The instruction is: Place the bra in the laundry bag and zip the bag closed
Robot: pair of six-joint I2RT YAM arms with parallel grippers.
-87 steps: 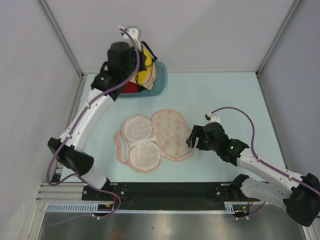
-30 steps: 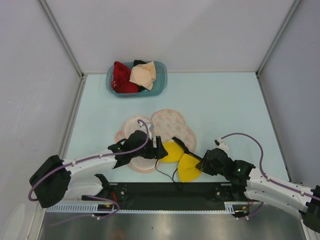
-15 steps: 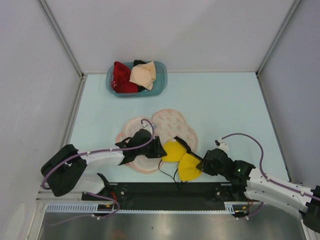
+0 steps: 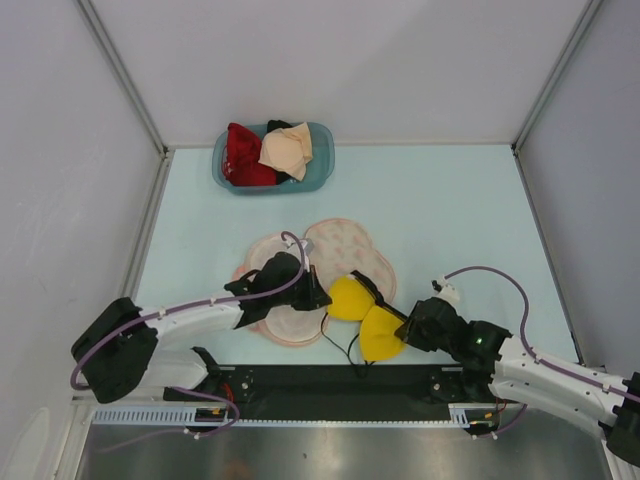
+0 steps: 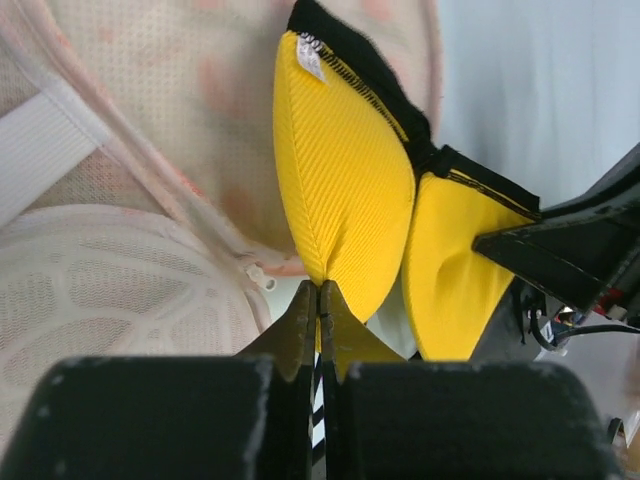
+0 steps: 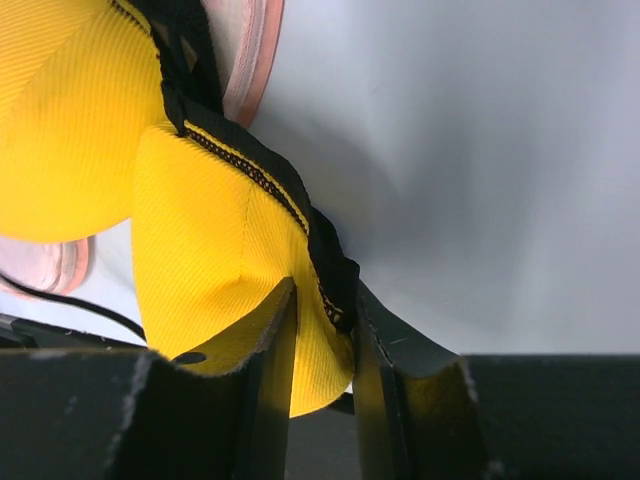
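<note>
The yellow bra [image 4: 362, 313] with black straps hangs stretched between my two grippers, low over the near edge of the open pink laundry bag [image 4: 345, 243]. My left gripper [image 4: 322, 299] is shut on the left cup's edge [image 5: 345, 190], beside the bag's zipper rim [image 5: 215, 225]. My right gripper [image 4: 404, 334] is part open around the right cup's black-trimmed edge [image 6: 230, 250]. The bag lies open in two round halves; its left half shows a white mesh lining [image 4: 290, 325], partly hidden by my left arm.
A blue plastic basket [image 4: 321, 170] with a red garment [image 4: 243, 160] and a beige garment [image 4: 287, 150] stands at the table's far edge. Grey walls close in the left, right and back. The black base rail [image 4: 330, 380] runs along the near edge.
The left arm carried the bra from the basket down beside the bag, and the right gripper partly closed around the other cup. In the last second both grippers edged the bra slightly right and forward.
</note>
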